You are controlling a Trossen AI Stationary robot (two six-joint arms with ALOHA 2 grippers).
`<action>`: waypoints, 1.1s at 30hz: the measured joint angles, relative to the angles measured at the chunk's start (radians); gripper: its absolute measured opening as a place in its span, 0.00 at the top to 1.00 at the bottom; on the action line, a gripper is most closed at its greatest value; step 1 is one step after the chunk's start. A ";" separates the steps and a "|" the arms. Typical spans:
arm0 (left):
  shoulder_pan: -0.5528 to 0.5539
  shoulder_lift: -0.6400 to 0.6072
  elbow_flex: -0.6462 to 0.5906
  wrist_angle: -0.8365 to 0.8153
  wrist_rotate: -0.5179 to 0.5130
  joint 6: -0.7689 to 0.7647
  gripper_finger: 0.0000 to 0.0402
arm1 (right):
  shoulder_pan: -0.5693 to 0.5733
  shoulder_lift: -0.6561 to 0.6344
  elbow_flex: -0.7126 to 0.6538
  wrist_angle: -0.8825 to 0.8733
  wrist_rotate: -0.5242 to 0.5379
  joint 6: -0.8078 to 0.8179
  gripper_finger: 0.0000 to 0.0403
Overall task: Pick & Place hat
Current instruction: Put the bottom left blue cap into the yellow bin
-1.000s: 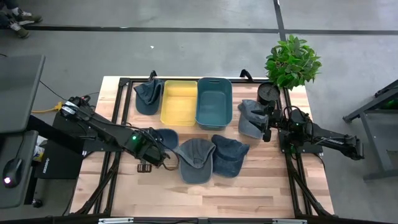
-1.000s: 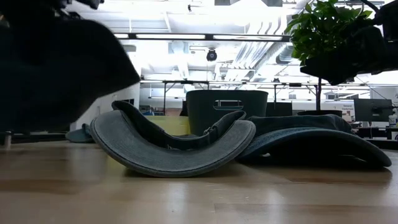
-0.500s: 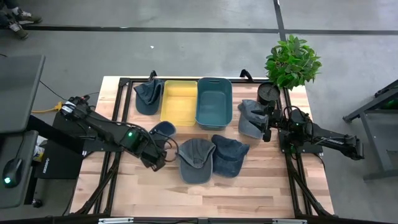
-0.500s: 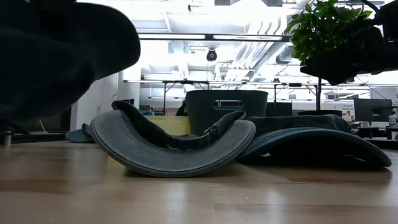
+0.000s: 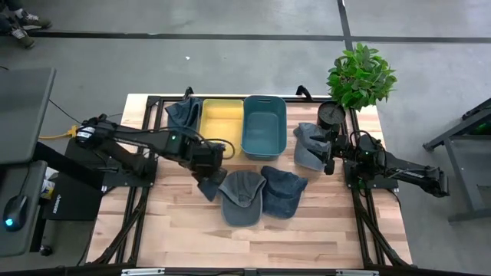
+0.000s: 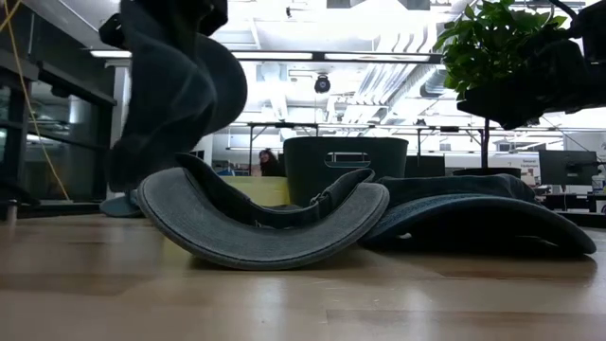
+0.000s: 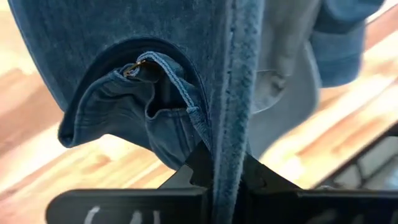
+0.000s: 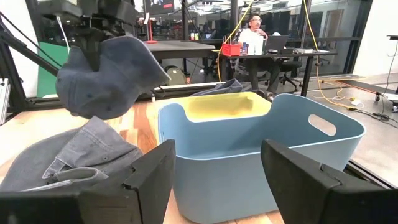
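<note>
Looking down from above, the left gripper pinches a blue hat up in the air, near the yellow bin. The right gripper waits at the table's right side, fingers spread apart. From table level, the hat hangs floppy over another hat, and could brush it. In the left wrist view only the hat's thin edge is squeezed, so it might slip out. From the right wrist, the hat dangles beside the teal bin; a swing could drop it wrong.
</note>
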 joint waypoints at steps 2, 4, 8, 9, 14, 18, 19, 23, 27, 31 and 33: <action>0.013 0.000 0.000 0.025 0.014 -0.011 0.98 | 0.000 0.000 0.000 0.000 0.000 0.000 0.42; 0.025 0.000 0.000 0.048 0.024 -0.018 0.98 | 0.000 0.000 0.000 0.000 0.000 0.000 0.42; 0.042 0.000 0.000 0.066 0.014 -0.057 0.98 | 0.000 0.000 0.000 0.000 0.000 0.000 0.42; 0.046 0.000 0.000 0.070 0.012 -0.061 0.98 | 0.000 0.000 0.000 0.000 0.000 0.000 0.42; 0.067 0.000 0.000 0.101 0.007 -0.079 0.98 | 0.000 0.000 0.000 0.000 0.000 0.000 0.42; 0.098 0.001 0.036 0.097 0.001 -0.030 0.98 | 0.000 0.000 0.000 0.000 0.000 0.000 0.42; 0.108 0.000 0.052 0.100 0.001 -0.011 0.98 | 0.000 0.000 0.000 0.000 0.000 0.000 0.42; 0.152 0.000 0.119 0.099 0.000 0.085 0.98 | 0.000 0.000 0.000 0.000 0.000 0.006 0.42; 0.195 0.000 0.172 0.099 -0.006 0.209 0.98 | 0.000 0.000 0.000 0.008 0.000 0.066 0.42; 0.220 -0.001 0.204 0.098 -0.002 0.340 0.98 | 0.000 0.000 0.000 0.015 0.015 0.246 0.42; 0.230 -0.001 0.206 0.095 0.005 0.362 0.98 | 0.000 0.000 0.000 0.015 0.030 0.371 0.42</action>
